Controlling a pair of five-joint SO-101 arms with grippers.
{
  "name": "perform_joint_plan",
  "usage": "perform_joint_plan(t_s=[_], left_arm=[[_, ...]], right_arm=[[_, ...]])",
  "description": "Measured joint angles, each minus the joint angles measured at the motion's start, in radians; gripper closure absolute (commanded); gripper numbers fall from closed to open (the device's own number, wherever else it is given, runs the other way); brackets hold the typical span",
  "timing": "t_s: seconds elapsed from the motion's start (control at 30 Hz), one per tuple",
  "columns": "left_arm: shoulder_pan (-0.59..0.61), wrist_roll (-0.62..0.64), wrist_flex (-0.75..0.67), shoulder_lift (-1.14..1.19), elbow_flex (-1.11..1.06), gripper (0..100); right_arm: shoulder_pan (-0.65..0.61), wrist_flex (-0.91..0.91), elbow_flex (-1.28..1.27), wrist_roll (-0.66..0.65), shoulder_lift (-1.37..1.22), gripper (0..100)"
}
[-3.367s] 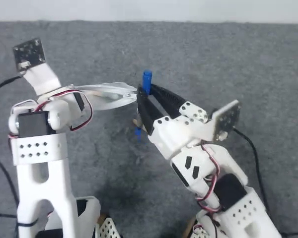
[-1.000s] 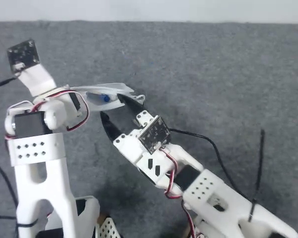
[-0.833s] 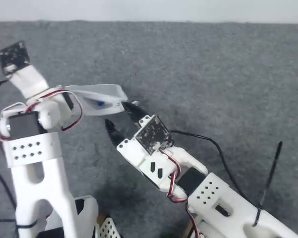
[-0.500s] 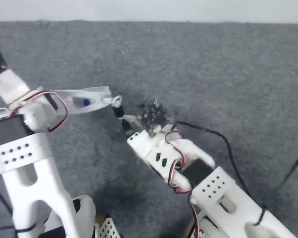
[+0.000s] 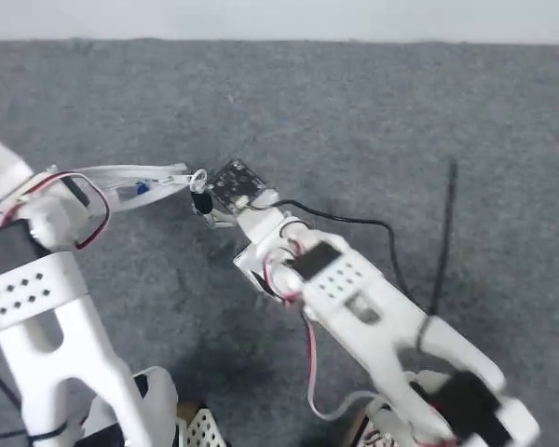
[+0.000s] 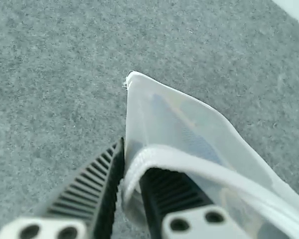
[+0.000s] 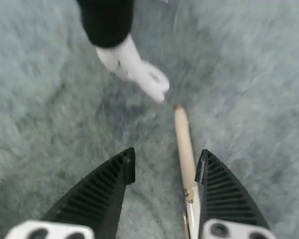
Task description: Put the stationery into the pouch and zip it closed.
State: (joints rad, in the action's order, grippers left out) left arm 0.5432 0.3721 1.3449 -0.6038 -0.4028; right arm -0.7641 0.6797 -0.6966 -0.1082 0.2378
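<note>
My left gripper [image 6: 132,172] is shut on the rim of the translucent white pouch [image 6: 189,129], holding it above the carpet. In the high view the pouch [image 5: 130,182] stretches out from the left arm, with a blue item [image 5: 142,189] showing through its wall. Its white zip pull [image 5: 197,175] hangs at the far tip. My right gripper [image 5: 205,203] points down just past that tip. In the right wrist view it [image 7: 165,162] stands open over the carpet. A tan wooden pencil [image 7: 183,137] lies between its fingers, close to one finger. The white pull [image 7: 139,74] dangles from a dark piece above it.
Grey carpet [image 5: 401,121] covers the whole table. The right arm's black cable [image 5: 354,222] trails over the carpet behind it. A pale wall edge runs along the far side.
The right arm has swung over and down towards the pouch's tip. The left arm has drawn the pouch to the left. The blue pen the right gripper held earlier now shows inside the pouch.
</note>
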Motion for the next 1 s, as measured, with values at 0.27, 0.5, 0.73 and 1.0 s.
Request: perform_joint_plan(t_s=[0.27,0.5,0.73,1.0], left_arm=[[0.0,0.0,0.0,0.0,0.0,99],[0.0,0.0,0.0,0.0,0.0,99],[0.0,0.0,0.0,0.0,0.0,99],[0.0,0.0,0.0,0.0,0.0,99]], right_arm=[[0.064,0.072,0.21,0.0,-0.308,80.5],[0.078,0.141,0.341,0.0,-0.456,80.5],[0.117,0.146,0.404,-0.068,-0.543,80.5],[0.13,0.153,0.411,-0.12,-0.559,91.3]])
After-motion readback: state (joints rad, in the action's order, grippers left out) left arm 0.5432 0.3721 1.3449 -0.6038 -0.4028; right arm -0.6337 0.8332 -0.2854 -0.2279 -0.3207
